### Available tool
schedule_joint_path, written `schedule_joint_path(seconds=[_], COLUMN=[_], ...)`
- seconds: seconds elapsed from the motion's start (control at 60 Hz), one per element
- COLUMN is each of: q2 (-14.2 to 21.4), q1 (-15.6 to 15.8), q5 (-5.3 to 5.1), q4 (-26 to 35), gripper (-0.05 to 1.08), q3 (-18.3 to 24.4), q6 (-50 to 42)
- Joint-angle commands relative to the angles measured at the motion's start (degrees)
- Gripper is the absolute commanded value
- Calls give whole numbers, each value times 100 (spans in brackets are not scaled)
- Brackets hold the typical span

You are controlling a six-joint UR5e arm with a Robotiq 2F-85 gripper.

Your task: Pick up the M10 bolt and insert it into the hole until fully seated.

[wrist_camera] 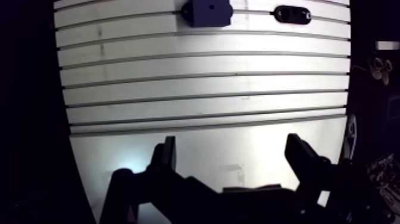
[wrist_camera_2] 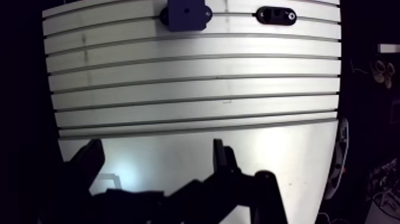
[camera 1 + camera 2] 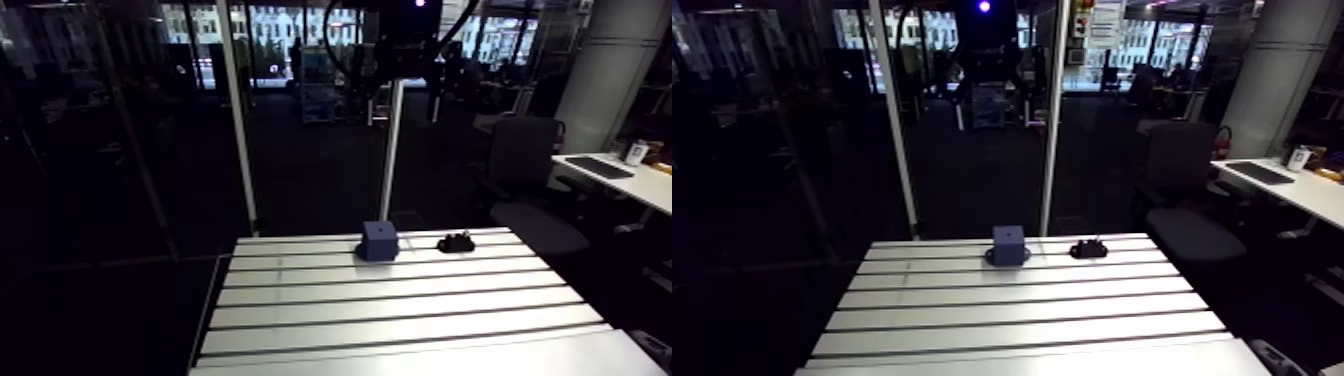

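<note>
A dark blue block (image 3: 378,241) stands at the far edge of the slotted aluminium table (image 3: 400,310). A small round hole shows in its top face in the wrist view. Just to its right lies a low black piece (image 3: 457,242), with what looks like a bolt at its right end. In the wrist view my gripper (image 1: 232,143) is open, its two dark fingers (image 1: 168,156) wide apart with nothing between them. It hangs over the near part of the table. The block (image 1: 206,12) and the black piece (image 1: 292,14) lie far ahead of it.
Several long slots run across the table between the gripper and the two objects. A plain smooth strip (image 1: 238,155) lies under the gripper. A vertical metal post (image 3: 392,150) rises behind the block at the table's far edge.
</note>
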State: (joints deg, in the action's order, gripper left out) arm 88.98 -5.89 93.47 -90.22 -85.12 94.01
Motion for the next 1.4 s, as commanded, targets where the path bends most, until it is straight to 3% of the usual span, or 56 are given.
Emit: schedule_joint_path(seconds=[0.017,0.45,0.85,1.267,1.4], q2=[-211,-219,-316,-376,-628], q1=[35,53,-15,-659,-900], q5=[-97,-106,-35,-69,-137], q4=[-272,-265,-403,-1203,-1447], gripper=[0,0,1,1,1], q3=[0,0,-32,-218,-228], q6=[-72,-72,50,1101,1567])
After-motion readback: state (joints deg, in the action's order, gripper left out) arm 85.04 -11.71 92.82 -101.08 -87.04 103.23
